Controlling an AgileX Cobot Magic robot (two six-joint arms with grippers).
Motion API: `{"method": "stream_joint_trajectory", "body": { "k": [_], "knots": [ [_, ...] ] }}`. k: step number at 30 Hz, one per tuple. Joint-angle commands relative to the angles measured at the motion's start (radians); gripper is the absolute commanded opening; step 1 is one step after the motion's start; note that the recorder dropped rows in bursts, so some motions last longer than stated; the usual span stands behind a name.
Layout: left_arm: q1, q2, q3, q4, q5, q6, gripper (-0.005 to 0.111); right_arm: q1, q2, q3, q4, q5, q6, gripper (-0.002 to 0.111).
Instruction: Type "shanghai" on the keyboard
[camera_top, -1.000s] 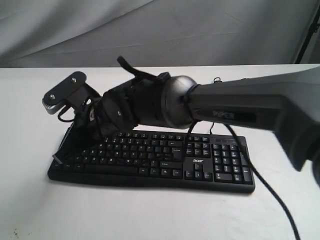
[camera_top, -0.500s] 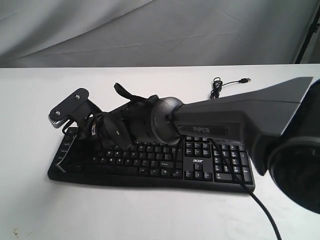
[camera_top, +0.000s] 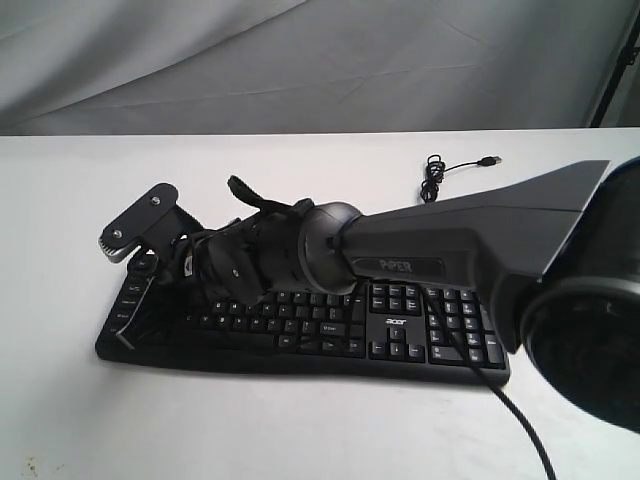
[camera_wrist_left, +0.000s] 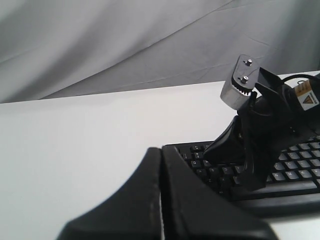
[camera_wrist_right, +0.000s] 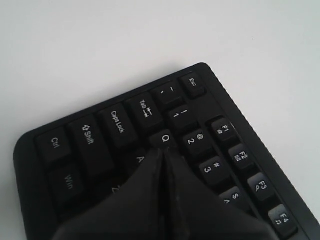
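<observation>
While right arm (camera_top: 450, 240) is spanning keyboard (camera_top: 420, 325) from right side, right gripper (camera_wrist_right: 164, 152) is pointing down at its left end, fingers pressed together, tips lying over Q and A keys; contact with key unclear. Keyboard is lying flat on white table (camera_top: 300, 430), cable (camera_top: 437, 178) coiling behind it. Left gripper (camera_wrist_left: 161, 155) is sitting apart from keyboard's left end, fingers together, gripping nothing.

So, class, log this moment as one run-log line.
right gripper: shut, tips near Q/A keys | left gripper: shut, off keyboard | key press: cannot tell
</observation>
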Motion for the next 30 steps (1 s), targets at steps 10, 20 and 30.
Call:
{"method": "stream_joint_trajectory", "body": {
  "k": [10,20,30],
  "knots": [
    [-0.004,-0.003,0.004,0.001,-0.005,-0.003,0.000,0.012,0.014,-0.006,0.016,-0.016,-0.011,0.000],
    [-0.004,-0.003,0.004,0.001,-0.005,-0.003,0.000,0.012,0.016,-0.006,0.016,-0.012,-0.011,0.000],
    [-0.004,-0.003,0.004,0.001,-0.005,-0.003,0.000,0.011,0.025,-0.006,0.016,-0.012,-0.011,0.000]
  ]
}}
